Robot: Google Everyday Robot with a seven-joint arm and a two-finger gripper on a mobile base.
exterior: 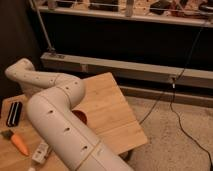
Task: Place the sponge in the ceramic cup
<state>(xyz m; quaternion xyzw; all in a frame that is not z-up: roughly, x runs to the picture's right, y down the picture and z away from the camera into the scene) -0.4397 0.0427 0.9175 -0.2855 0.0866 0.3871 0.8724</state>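
Observation:
My white arm [60, 125] fills the lower left of the camera view. It rises from the bottom, bends at an elbow [70, 90] and reaches left to a rounded joint [21, 71] above the wooden table [110, 107]. The gripper does not show; it lies somewhere past that joint, behind the arm. The sponge and the ceramic cup are hidden or out of view. A sliver of an orange-red bowl [80, 118] peeks out from beside the arm.
A black ridged block [14, 113] lies at the table's left edge, with a carrot [19, 143] in front of it and a white object [41, 152] by the arm. Beyond the table are a speckled floor [170, 145], a black cable [175, 100] and a dark shelf base.

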